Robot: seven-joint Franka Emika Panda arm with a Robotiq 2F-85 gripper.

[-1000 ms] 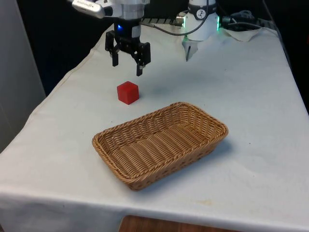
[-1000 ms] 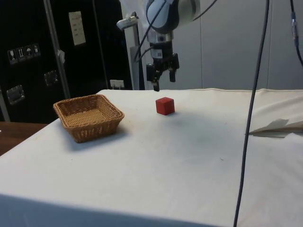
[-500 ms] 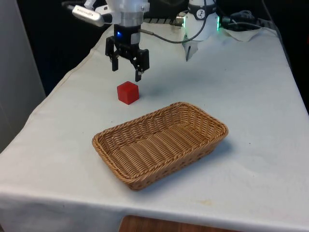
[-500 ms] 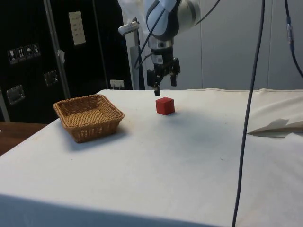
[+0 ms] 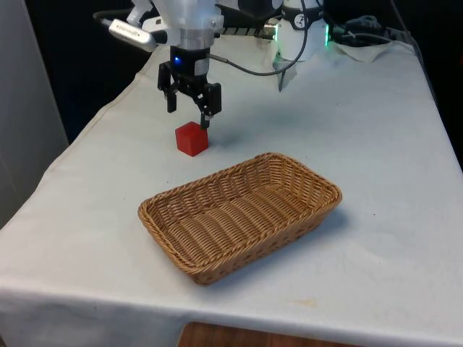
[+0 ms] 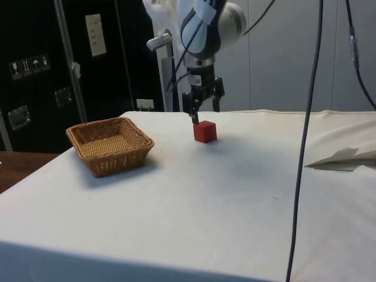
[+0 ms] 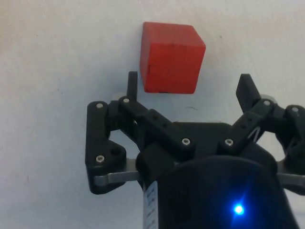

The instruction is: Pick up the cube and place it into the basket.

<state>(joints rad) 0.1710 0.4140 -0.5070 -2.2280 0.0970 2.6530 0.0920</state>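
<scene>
A red cube (image 5: 192, 139) rests on the white cloth, on the robot's side of the wicker basket (image 5: 240, 213). My black gripper (image 5: 188, 119) hangs open just above and slightly behind the cube, not touching it. From the side, the gripper (image 6: 202, 113) sits right over the cube (image 6: 205, 131), with the basket (image 6: 109, 144) off to that view's left. In the wrist view the cube (image 7: 171, 57) lies a little beyond the gripper (image 7: 189, 83), off centre towards one finger, with nothing between the fingers.
The table's edge (image 5: 87, 130) runs well clear of the cube at the front view's left. A cable (image 6: 305, 135) hangs down in the side view's right. Crumpled cloth (image 6: 343, 157) lies at the side view's far right.
The gripper has come down towards the cube and moved slightly closer to it, staying open. Cube and basket have not moved.
</scene>
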